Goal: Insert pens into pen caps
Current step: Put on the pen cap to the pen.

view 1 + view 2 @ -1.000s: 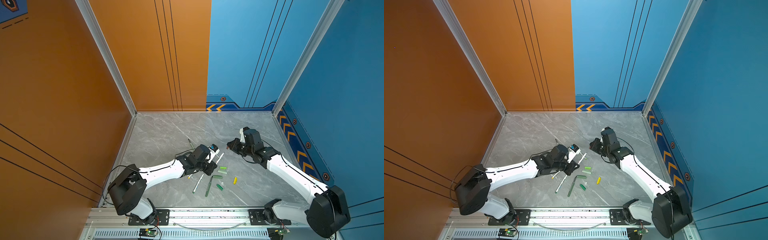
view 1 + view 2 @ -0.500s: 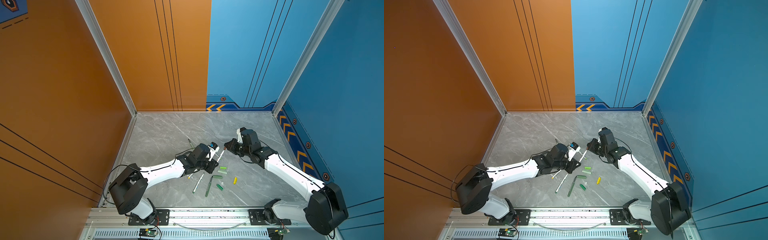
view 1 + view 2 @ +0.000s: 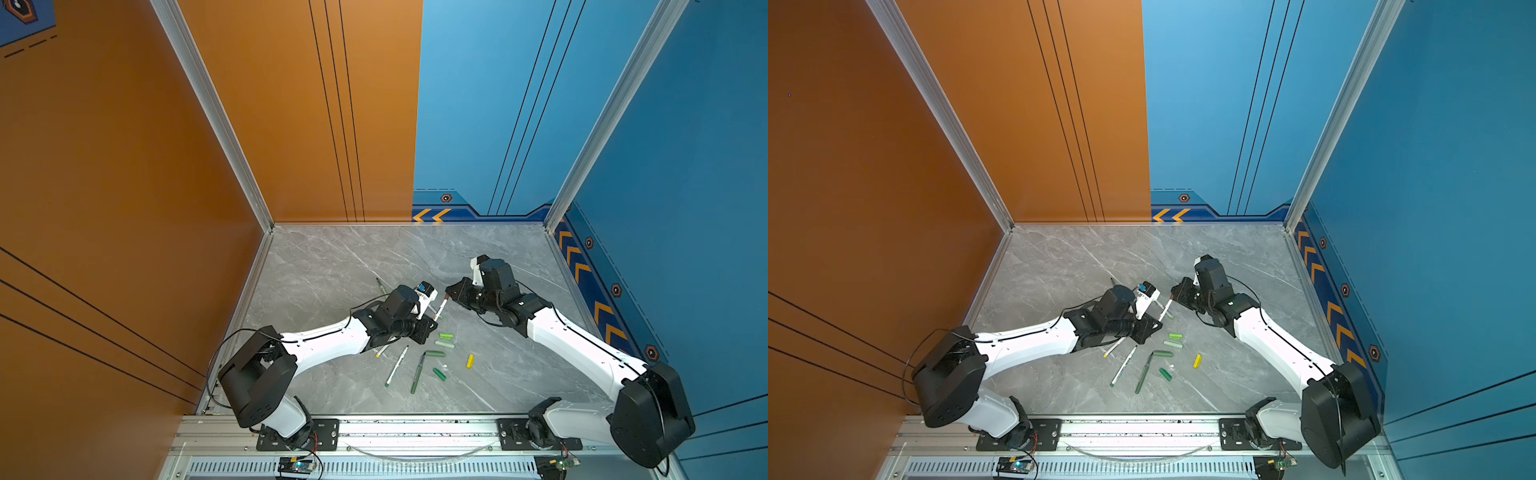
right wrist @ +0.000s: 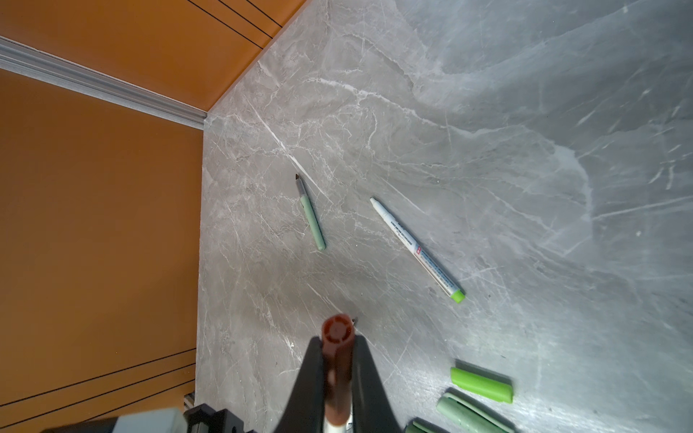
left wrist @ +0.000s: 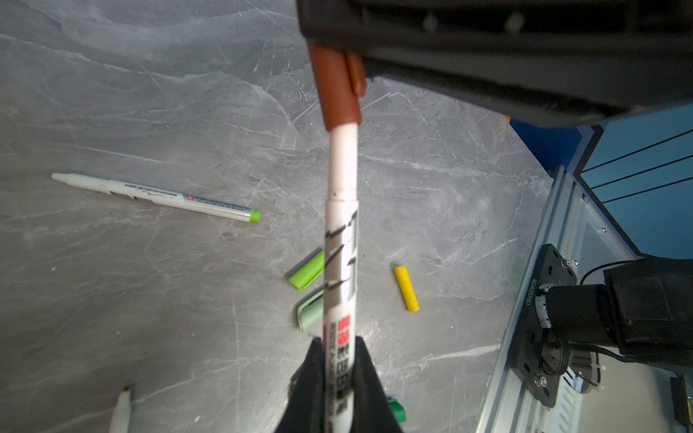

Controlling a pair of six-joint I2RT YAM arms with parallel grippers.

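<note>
Because the left gripper [image 5: 337, 346] pinches the white-barrelled marker pen with printed lettering [image 5: 340, 240] far down its length, well away from the tip, any sideways error in a further push would lever the long barrel and could twist it in that narrow pinch or slide it back through the pads. A bare stretch of slimmer white neck shows between the barrel's shoulder and the mouth of the short brown plastic cap [image 5: 339, 90], so I judge the cap only partly seated; letting go now could leave it loose enough to drop off. An off-axis push could also cock the cap or squeeze it out of the right gripper [image 4: 337, 345]. A dropped part would land on the grey marble-patterned tabletop [image 5: 131, 300] among the bright green cap [image 5: 305, 271], the pale green cap [image 5: 310, 311] and the yellow cap [image 5: 406, 288] lying near one another below.

Left gripper: jaws pressed nearly together, clamping the pen's printed barrel from both sides. Right gripper: jaws likewise drawn in tight on either side of the brown cap, whose closed round end shows past the fingertips in the right wrist view. Pen and cap meet in the air between the two arms, clear of the table, in both top views.
</note>
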